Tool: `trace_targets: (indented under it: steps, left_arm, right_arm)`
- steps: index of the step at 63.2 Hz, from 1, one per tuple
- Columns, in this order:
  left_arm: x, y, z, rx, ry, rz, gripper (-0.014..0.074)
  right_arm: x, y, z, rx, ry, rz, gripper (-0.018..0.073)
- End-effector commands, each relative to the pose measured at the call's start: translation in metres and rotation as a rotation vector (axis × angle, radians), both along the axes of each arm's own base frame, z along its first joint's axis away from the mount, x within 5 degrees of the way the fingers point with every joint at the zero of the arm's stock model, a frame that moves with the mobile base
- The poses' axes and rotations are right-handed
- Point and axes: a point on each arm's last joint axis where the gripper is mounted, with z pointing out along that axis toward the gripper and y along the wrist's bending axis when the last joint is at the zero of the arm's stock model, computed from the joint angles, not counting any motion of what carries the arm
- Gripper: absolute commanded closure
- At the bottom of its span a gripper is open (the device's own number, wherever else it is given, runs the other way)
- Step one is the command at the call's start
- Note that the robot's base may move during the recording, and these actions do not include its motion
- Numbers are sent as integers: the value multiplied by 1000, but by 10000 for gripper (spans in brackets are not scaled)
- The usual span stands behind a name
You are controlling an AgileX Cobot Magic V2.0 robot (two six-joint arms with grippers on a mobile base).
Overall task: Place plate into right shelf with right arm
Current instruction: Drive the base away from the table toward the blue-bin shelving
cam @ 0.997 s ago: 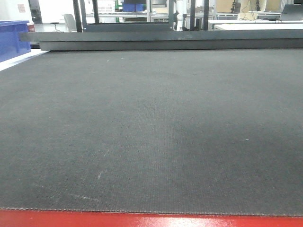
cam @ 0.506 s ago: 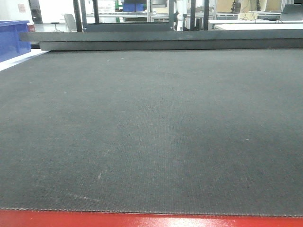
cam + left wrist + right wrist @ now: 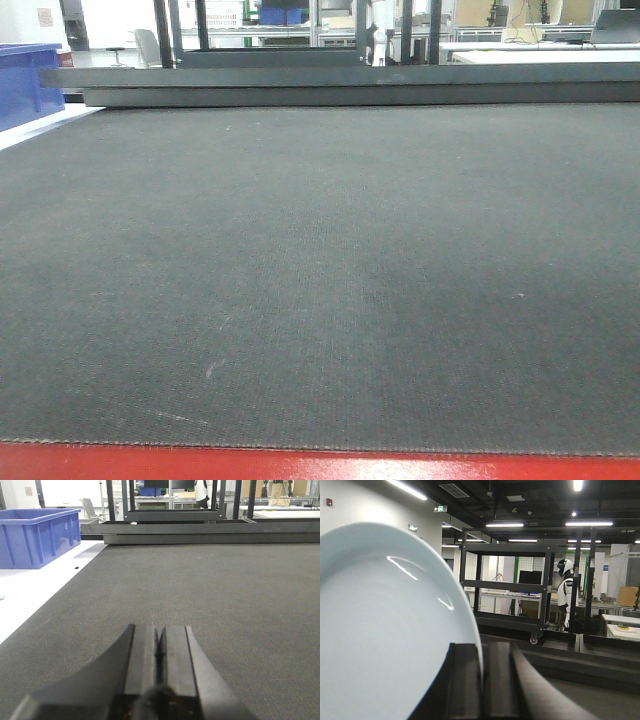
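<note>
The plate [image 3: 385, 630], glossy white with a pale-blue tint, fills the left half of the right wrist view, held on edge and lifted clear of the table. My right gripper [image 3: 482, 647] is shut on its rim, one dark finger on each side. In the left wrist view my left gripper [image 3: 159, 628] is shut with nothing in it, low over the dark mat [image 3: 225, 590]. Neither gripper appears in the front view. The right shelf is out of view.
The dark mat [image 3: 320, 250] covers the red-edged table [image 3: 320, 468]. A blue bin [image 3: 35, 535] stands on a white surface at the left. Low dark beams [image 3: 350, 85] run along the mat's far side. A black wheeled cart [image 3: 507, 587] stands beyond.
The front view is unchanged. Nothing on the mat has changed.
</note>
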Motion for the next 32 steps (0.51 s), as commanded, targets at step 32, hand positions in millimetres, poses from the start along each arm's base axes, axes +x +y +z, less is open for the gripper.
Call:
trace_targets:
  steps: [32]
  left_arm:
    - [-1,1,5,-12,-85,12,643]
  right_arm:
    - [-5,1,16,11,-106,18,508]
